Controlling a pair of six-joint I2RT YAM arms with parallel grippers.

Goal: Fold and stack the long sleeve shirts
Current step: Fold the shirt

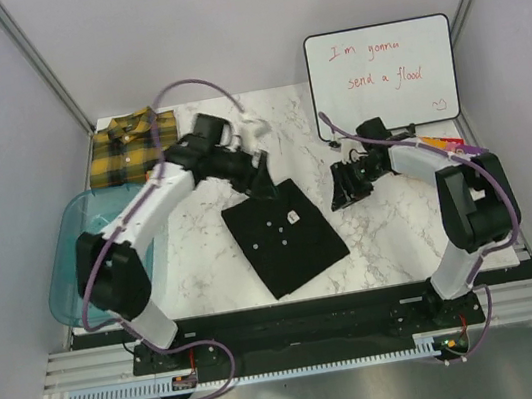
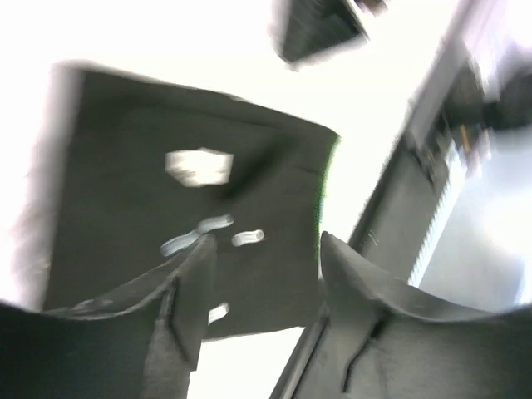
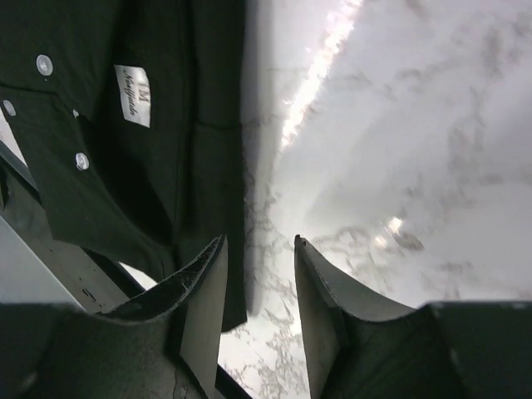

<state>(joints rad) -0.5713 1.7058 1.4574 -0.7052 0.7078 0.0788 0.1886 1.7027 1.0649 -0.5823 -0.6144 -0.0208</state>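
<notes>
Fingers (image 2: 187,324) of the left gripper (image 1: 260,175) stand apart with nothing between them, above the far corner of the black shirt (image 1: 285,237). The left wrist view is too blurred to tell whether they touch the cloth. The right gripper (image 1: 350,188) is also parted and empty. Its fingers (image 3: 324,291) are over bare marble table (image 1: 394,240), just beside the black shirt's right edge.

The black shirt lies folded into a flat rectangle on the table, turned at an angle. Its white neck label (image 3: 133,96) and small white buttons (image 3: 81,160) face up. The yellow-and-black plaid shirt (image 1: 133,148) lies folded, collar up, well apart from the black shirt, behind it and to its left. A translucent blue tub (image 1: 62,282) sits to the black shirt's left, and a whiteboard (image 1: 383,75) with red handwriting stands behind it to the right.
</notes>
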